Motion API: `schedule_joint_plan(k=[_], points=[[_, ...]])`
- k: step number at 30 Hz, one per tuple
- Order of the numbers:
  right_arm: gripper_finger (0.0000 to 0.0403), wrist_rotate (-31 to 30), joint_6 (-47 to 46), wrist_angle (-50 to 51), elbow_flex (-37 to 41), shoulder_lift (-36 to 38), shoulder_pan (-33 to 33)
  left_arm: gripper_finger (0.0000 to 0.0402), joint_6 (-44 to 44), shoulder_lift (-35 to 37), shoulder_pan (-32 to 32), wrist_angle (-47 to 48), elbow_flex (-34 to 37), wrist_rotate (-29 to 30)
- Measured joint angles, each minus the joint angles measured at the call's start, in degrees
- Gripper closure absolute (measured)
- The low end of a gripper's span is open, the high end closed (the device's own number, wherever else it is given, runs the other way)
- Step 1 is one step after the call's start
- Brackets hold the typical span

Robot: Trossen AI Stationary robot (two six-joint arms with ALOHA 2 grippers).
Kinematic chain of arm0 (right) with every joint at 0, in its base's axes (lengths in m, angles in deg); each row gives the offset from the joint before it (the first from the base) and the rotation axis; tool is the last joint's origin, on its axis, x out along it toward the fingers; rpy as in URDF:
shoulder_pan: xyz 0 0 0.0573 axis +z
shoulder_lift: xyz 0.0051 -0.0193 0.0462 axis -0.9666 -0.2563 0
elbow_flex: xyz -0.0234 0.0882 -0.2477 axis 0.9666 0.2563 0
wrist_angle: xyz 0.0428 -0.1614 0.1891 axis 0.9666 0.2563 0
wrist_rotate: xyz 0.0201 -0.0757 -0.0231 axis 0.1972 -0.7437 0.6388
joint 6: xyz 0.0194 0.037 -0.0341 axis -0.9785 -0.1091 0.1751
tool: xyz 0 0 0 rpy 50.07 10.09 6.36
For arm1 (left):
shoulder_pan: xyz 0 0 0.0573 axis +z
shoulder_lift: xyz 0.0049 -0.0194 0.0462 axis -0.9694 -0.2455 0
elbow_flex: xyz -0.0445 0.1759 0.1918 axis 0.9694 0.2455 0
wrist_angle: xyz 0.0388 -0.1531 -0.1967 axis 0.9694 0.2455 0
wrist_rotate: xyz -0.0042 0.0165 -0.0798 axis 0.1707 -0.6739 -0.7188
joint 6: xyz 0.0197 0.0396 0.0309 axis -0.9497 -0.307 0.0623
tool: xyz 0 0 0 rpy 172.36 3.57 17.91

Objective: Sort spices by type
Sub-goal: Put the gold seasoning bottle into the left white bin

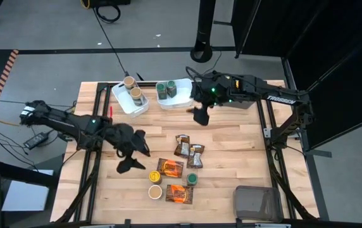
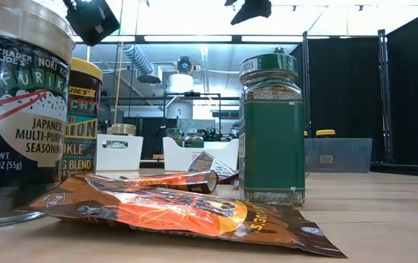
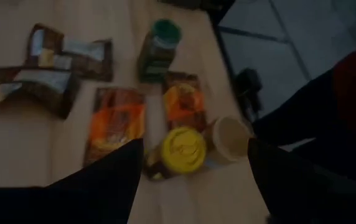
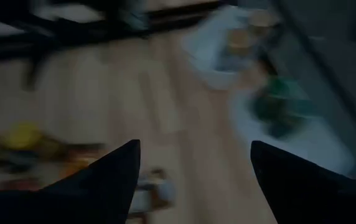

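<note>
Tan-lidded jar (image 2: pixel 19 109) – "TRADER JOE'S FURIKAKE", "JAPANESE MULTI-PURPOSE SEASONING", right arm (image 1: pixel 276 98) – "TROSSEN"

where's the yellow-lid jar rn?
High view: the yellow-lid jar stands loose on the table's front-middle, beside an orange packet, with the tan-lid jar just in front of it.

I see two white square tubs (image 1: pixel 130 101) (image 1: pixel 182 84) side by side near the far edge of my wooden table (image 1: pixel 231 152), a grey-brown bin (image 1: pixel 255 201) at its near right corner, and black cables (image 1: pixel 108 39) on the floor beyond.
</note>
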Motion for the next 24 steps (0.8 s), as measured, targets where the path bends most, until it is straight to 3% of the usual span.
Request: schedule_joint_plan(k=[4,13,24], points=[[0.0092,5.06,-2.78,-1.65,2.4,-0.01,4.85,0.0108,3.88,-0.38,-3.42,-0.72,-0.17,0.12],[0.0092,-8.21,-3.51,-14.55,8.97,-1.52,18.49,0.0108,2.6,0.1,-9.58,16.84,-11.51,7.34],[0.0092,-11.14,-5.65,-25.47,9.38,-13.06,24.77,0.0108,4.9,0.0,-17.68,29.58,-20.82,14.14]])
